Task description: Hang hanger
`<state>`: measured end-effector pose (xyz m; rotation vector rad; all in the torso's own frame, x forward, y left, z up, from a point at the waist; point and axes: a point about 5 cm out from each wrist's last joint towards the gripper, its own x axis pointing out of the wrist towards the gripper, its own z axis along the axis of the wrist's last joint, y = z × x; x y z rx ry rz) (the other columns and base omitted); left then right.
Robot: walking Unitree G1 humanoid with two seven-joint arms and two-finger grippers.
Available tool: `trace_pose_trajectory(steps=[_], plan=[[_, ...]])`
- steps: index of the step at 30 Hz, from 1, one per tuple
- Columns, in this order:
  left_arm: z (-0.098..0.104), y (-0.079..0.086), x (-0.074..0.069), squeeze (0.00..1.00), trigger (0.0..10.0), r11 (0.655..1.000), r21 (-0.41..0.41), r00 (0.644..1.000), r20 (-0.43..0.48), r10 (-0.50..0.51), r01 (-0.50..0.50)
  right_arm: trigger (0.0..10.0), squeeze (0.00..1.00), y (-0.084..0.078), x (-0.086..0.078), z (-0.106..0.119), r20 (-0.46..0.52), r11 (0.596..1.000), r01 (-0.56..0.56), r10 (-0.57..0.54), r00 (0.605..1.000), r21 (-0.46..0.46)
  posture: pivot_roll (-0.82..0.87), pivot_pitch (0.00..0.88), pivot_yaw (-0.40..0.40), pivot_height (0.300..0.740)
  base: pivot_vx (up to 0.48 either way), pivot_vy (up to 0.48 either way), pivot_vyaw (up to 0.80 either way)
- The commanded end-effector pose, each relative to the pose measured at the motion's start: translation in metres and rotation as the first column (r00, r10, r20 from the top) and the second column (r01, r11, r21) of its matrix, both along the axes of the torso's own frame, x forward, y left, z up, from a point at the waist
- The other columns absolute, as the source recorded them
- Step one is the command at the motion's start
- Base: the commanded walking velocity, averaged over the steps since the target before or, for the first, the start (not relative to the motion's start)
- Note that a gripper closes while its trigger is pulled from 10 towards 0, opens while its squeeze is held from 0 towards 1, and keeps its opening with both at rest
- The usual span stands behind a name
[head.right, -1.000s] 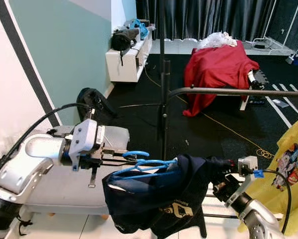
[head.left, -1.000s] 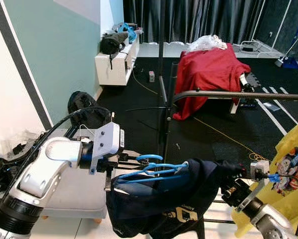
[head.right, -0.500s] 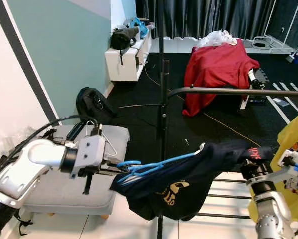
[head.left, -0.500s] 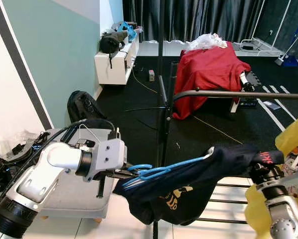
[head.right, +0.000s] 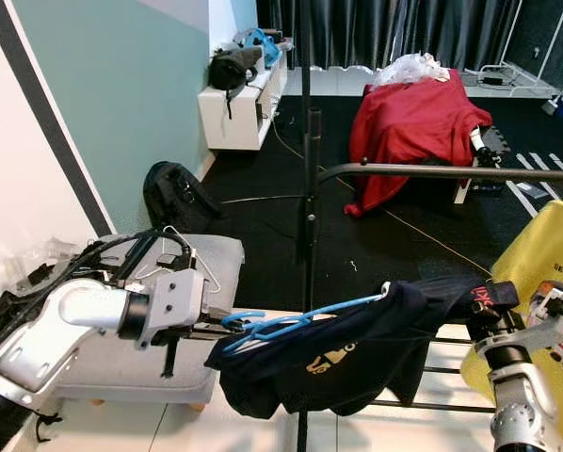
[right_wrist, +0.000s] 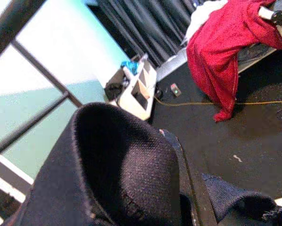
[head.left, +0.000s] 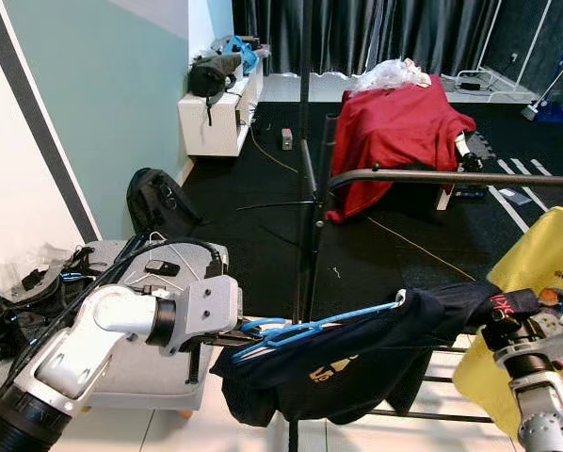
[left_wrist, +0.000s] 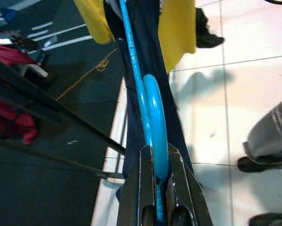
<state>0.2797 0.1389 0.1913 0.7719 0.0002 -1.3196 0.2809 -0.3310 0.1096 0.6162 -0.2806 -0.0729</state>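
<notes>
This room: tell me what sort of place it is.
Probably a home room used for laundry or clothes: a metal garment rail crosses it, a yellow garment hangs there, dark curtains line the far wall, and a red cloth covers furniture.

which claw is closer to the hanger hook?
Left. The left claw is shut on the blue hanger right at its hook end. The right claw is at the far end, wrapped in the dark shirt's sleeve, away from the hook.

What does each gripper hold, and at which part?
Left gripper clamps the blue hanger at its hook; right gripper holds the dark shirt by one end.
</notes>
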Motion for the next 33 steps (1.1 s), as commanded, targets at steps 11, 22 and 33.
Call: trace_pose_trajectory(steps=[11, 22, 33], plan=[[-0.012, 0.068, 0.019, 0.00, 0.0, 0.917, 0.142, 0.928, 0.044, 0.370, -0.373, 0.0, 0.00, -0.091, -0.056, 0.023, 0.056, 0.814, 0.538, -0.561, 0.826, 0.219, -0.10, 0.086, 0.009, 0.735, 0.000, 0.000, 0.00], [0.009, 0.034, 0.015, 0.00, 0.0, 0.935, -0.200, 0.957, -0.058, 0.286, -0.291, 0.0, 0.00, -0.015, -0.009, 0.026, 0.094, 0.992, 0.122, -0.118, 0.989, -0.038, -0.10, 0.088, 0.015, 0.735, 0.000, 0.000, 0.00], [-0.011, -0.008, 0.007, 0.00, 0.0, 0.981, -0.113, 0.987, -0.046, 0.156, -0.161, 0.0, 0.00, 0.106, 0.016, 0.041, 0.139, 0.903, -0.356, 0.395, 0.908, -0.243, -0.10, 0.074, 0.007, 0.735, 0.000, 0.000, 0.00]])
